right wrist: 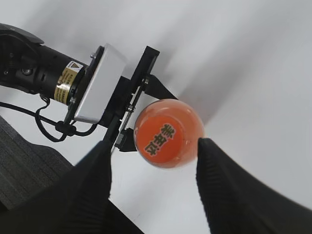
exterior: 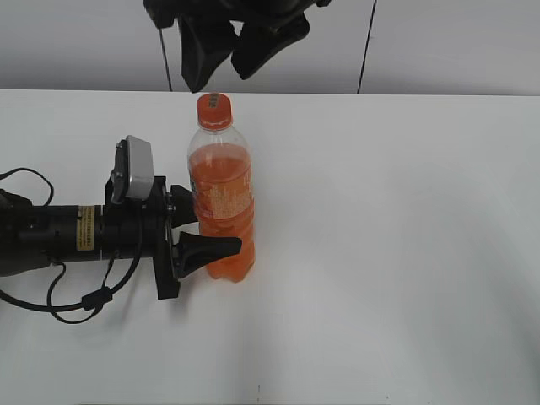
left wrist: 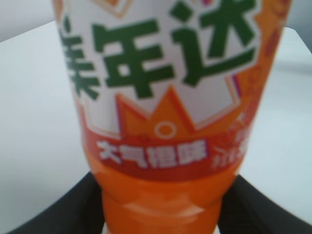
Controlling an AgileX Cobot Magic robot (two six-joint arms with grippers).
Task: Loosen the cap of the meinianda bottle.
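The meinianda bottle [exterior: 224,211] stands upright on the white table, full of orange drink. Its orange cap [exterior: 213,108] sits on top. My left gripper [exterior: 207,232] is shut on the bottle's lower body from the left. In the left wrist view the label [left wrist: 165,73] fills the frame, with dark jaws on both sides of the bottle. My right gripper [exterior: 232,59] hangs open just above the cap. In the right wrist view the cap [right wrist: 167,132] shows from above, between and beyond the two open fingers [right wrist: 153,175], not touched.
The white table [exterior: 405,236] stretches wide to the right and front of the bottle. The left arm and its cables [exterior: 59,245] lie along the table at the left. A grey wall stands behind.
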